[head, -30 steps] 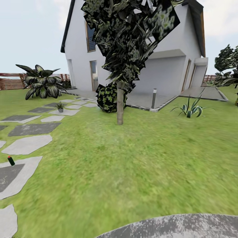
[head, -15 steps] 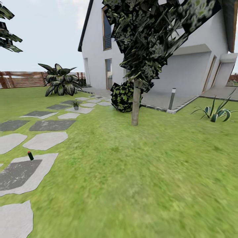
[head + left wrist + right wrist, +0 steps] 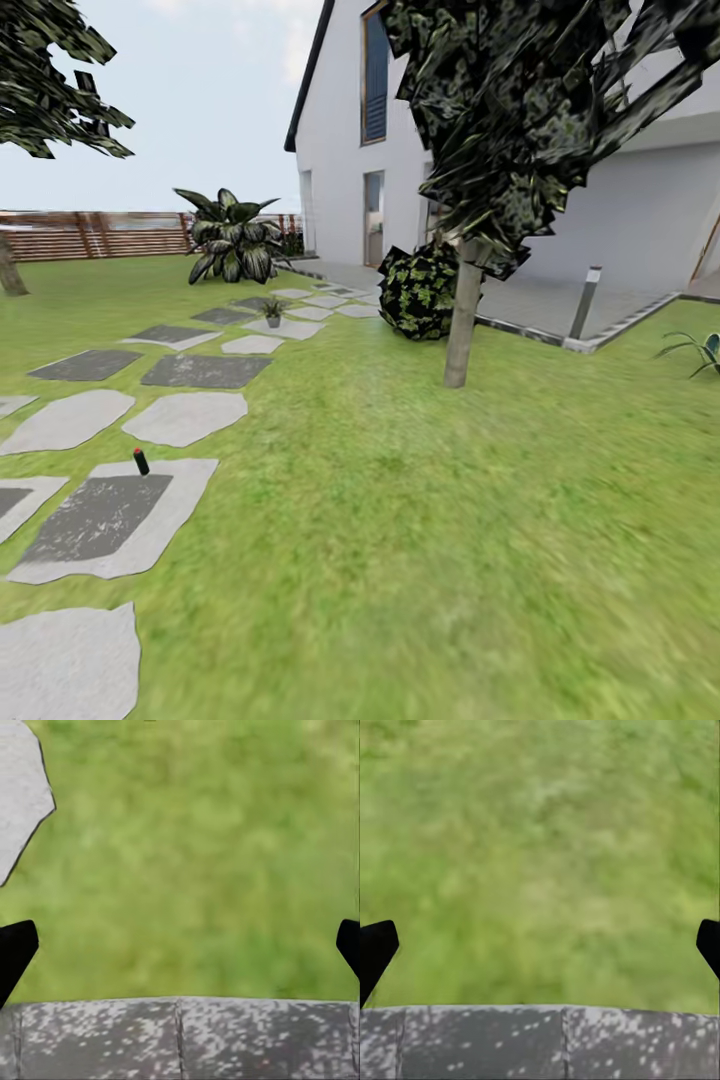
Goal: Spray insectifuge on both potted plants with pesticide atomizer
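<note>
- One small dark bottle, which I take for the pesticide atomizer [image 3: 141, 461], stands upright at the far edge of a grey stepping stone [image 3: 110, 520] on the left of the head view; its top reads reddish here, not white, so the match is a judgement.
- One potted plant [image 3: 272, 311] sits well beyond it on a paler stone farther up the path toward the house [image 3: 600, 220]. I cannot pick out the second pot.
- Both claws are released with nothing held: the left gripper [image 3: 180, 945] and the right gripper [image 3: 540, 945] each show dark fingertips at opposite edges of their wrist views, over lawn [image 3: 420, 520] and a speckled grey paved strip [image 3: 180, 1039].
- Step in hand, as I judge it: the approach. The atomizer is well apart from both arms and nothing is grasped.
- Next move calls for driving left and forward to bring the bottle near, then lowering an arm around its body.
- No brand, label or writing can be read; the bottle is too small to tell.
- Around it stand a tree [image 3: 462, 320], a round bush [image 3: 417, 290], a bollard lamp [image 3: 585, 302] and a slatted fence [image 3: 90, 234].
</note>
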`<state>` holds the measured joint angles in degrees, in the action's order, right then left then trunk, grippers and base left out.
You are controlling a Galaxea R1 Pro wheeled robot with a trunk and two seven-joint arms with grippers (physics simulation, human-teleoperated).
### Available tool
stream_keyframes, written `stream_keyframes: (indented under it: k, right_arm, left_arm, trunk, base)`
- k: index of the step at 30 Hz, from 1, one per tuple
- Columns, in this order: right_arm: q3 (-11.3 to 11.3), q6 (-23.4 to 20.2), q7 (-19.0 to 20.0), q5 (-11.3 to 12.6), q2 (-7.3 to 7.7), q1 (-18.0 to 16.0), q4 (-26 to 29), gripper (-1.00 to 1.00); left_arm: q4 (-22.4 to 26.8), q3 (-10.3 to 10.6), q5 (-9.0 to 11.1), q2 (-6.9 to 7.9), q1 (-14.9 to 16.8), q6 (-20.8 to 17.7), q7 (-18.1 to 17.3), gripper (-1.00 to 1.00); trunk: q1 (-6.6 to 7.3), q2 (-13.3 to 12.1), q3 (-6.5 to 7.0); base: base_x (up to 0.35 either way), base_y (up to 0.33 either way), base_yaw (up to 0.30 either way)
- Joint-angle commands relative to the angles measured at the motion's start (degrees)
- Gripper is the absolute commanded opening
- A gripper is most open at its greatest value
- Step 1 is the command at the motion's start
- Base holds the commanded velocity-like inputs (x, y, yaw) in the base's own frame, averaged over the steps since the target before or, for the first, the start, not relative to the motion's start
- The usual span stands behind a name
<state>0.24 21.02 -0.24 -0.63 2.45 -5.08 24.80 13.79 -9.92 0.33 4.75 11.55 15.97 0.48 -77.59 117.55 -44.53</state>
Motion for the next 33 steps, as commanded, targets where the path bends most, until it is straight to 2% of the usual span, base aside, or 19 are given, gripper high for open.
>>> stream_keyframes:
  k: [1, 26, 33]
  right_arm:
    - [0.0, 0.2, 0.0, -0.1, 0.01, 0.0, 0.0, 1.0]
    - [0.0, 0.2, 0.0, 0.0, 0.01, 0.0, 0.0, 1.0]
    - [0.0, 0.1, 0.2, -0.1, 0.02, 0.0, 0.1, 1.0]
  left_arm:
    - [-0.1, 0.0, 0.0, -0.01, 0.1, 0.2, 0.0, 1.0]
    - [-0.2, 0.0, 0.0, -0.05, 0.1, 0.2, 0.1, 1.0]
    - [-0.2, 0.0, 0.0, -0.08, 0.1, 0.2, 0.1, 1.0]
  trunk:
    - [-0.02, 0.0, -0.11]
    - [-0.02, 0.0, -1.44]
    - [-0.02, 0.0, -1.56]
  base:
    - [0.319, 0.104, 0.25]
    - [0.336, 0.045, 0.248]
    - [0.34, 0.103, 0.062]
